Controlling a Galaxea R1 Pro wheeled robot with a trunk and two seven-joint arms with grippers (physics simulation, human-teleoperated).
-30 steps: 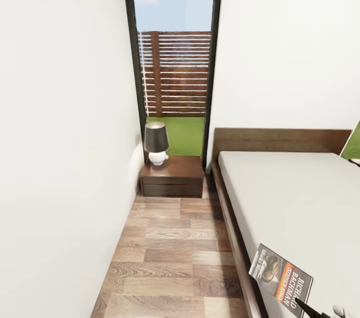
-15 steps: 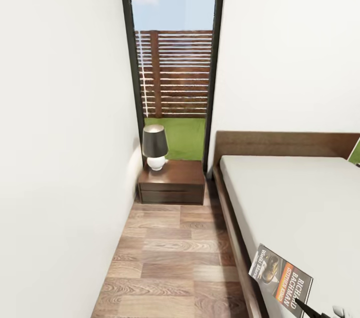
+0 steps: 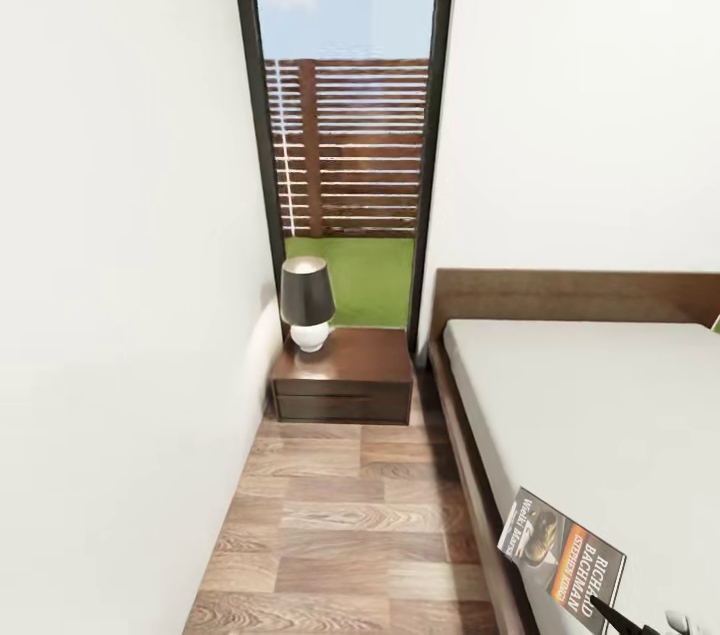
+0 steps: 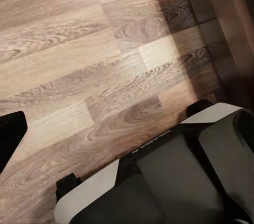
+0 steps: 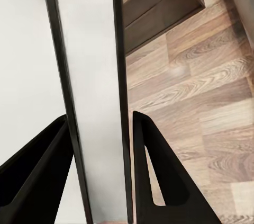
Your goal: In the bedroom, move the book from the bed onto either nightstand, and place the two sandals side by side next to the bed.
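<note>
Book (image 3: 562, 559): dark cover, orange band, white lettering, near right, over bed (image 3: 600, 395) edge | right gripper (image 5: 100, 171): clamps book edge-on | nightstand (image 3: 345, 377): far left | left gripper: state undeterminable

right hand (image 5: 98, 181): two matte black, tapered wedge-shaped fingers (image 5: 159, 176) | left hand: one black finger (image 4: 10, 136) at frame edge | base (image 4: 174, 181): dark grey panel, glossy white rounded shell, small black corner blocks
</note>
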